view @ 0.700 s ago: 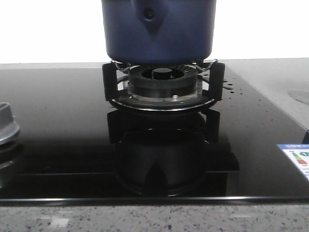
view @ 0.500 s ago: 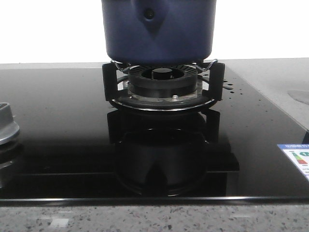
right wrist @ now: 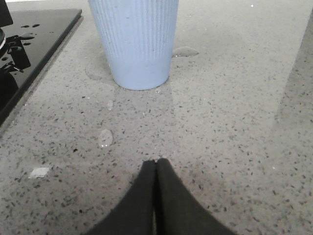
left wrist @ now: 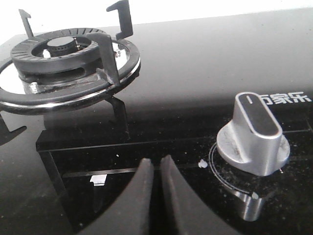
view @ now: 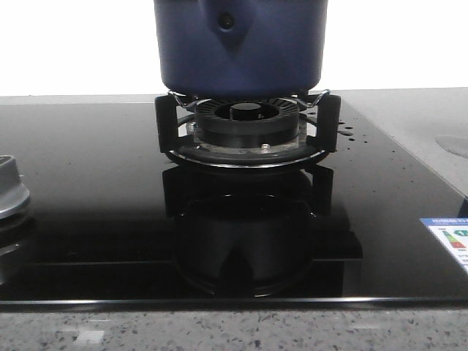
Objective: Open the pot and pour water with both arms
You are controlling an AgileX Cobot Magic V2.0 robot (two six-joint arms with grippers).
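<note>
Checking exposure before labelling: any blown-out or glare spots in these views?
Front view: background behind the pot is blown out white; the glossy hob mirrors the burner. Left wrist view: the far top is overexposed too; the knob is sharp, and the closed left fingers are dark. Right wrist view: evenly lit, cup reflects faintly on the counter.

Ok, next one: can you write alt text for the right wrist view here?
A pale blue ribbed cup stands upright on a speckled grey countertop, with small water puddles beside it. The right gripper has its dark fingers pressed together, empty, short of the cup. The black stovetop's edge shows at one side.
</note>
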